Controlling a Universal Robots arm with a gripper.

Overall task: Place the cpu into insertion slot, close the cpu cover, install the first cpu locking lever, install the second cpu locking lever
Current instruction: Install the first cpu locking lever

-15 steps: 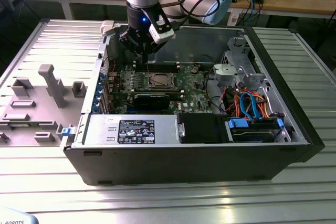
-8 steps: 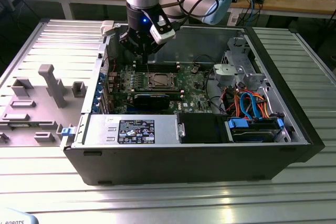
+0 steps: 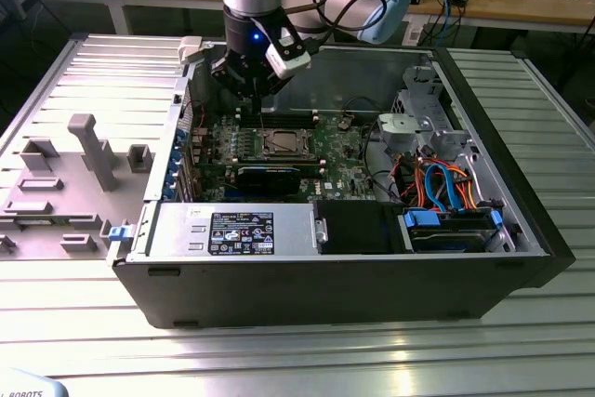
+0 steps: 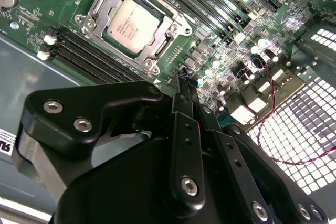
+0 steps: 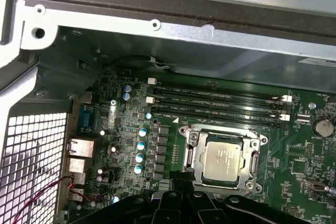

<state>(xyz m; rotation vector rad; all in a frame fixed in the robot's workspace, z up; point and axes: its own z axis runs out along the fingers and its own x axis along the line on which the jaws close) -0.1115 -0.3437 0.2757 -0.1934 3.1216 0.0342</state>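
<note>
The cpu (image 3: 281, 144) lies flat in the insertion slot (image 3: 264, 147) on the green motherboard, its silver top facing up. In both wrist views the cpu (image 4: 131, 24) (image 5: 227, 161) sits inside the silvery cpu cover (image 4: 98, 10) (image 5: 192, 155), which is folded down around it. My gripper (image 3: 258, 99) hangs over the board just beside the socket, on the side towards the rear ports. Its black fingertips (image 4: 181, 82) (image 5: 178, 178) are pressed together with nothing between them, a short way above the board.
Long black memory slots (image 5: 220, 100) run along both sides of the socket. A black heatsink block (image 3: 268, 177) lies in front of it in the exterior view. The case's walls (image 3: 372, 276), cables and drive cage (image 3: 437, 183) crowd the exterior view's right. A grey fixture tray (image 3: 65, 183) lies left.
</note>
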